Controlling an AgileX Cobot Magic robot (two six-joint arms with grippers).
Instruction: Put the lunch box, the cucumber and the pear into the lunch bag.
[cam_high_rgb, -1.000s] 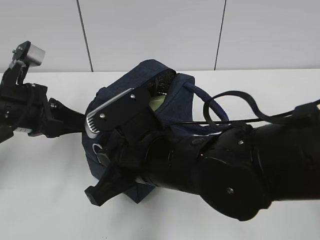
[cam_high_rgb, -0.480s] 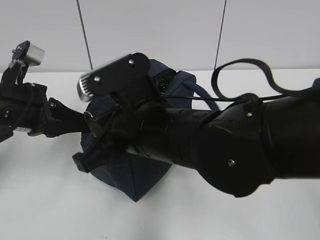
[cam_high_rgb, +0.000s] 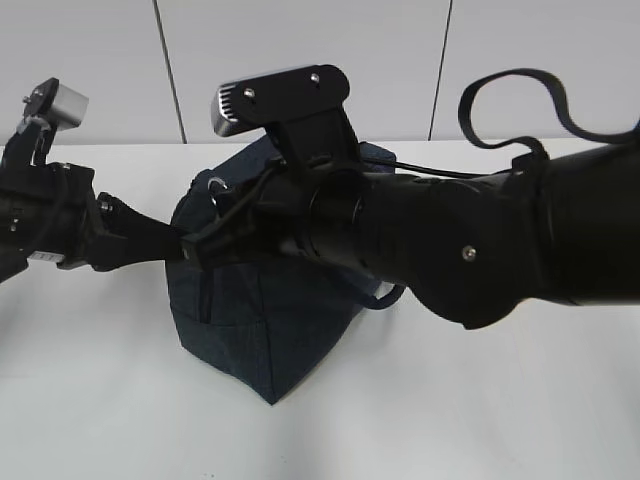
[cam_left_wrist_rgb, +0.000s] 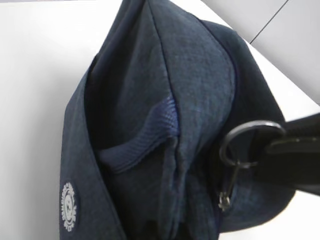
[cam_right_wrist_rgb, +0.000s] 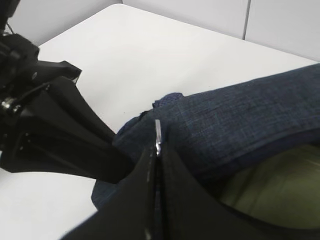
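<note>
The dark navy lunch bag (cam_high_rgb: 270, 320) stands mid-table; it also fills the left wrist view (cam_left_wrist_rgb: 165, 100). Its metal ring pull (cam_left_wrist_rgb: 250, 142) hangs at the bag's top corner. My right gripper (cam_right_wrist_rgb: 158, 150) is shut on that ring pull (cam_right_wrist_rgb: 158, 135); in the exterior view it (cam_high_rgb: 207, 247) is at the bag's upper left corner. My left gripper (cam_high_rgb: 180, 245) reaches in from the left and is shut on the bag's fabric beside it. The pale green lid of the lunch box (cam_right_wrist_rgb: 272, 192) shows inside the bag. The cucumber and the pear are hidden.
The white table (cam_high_rgb: 100, 400) runs to a pale panelled wall (cam_high_rgb: 300, 60) behind. My bulky right arm (cam_high_rgb: 470, 240) lies across the bag's top and hides its opening. A black cable (cam_high_rgb: 510, 95) loops above that arm.
My right arm has risen and swung from the bag's front to over its top; its gripper now sits at the upper left corner. The open mouth is now hidden. The left arm has not moved.
</note>
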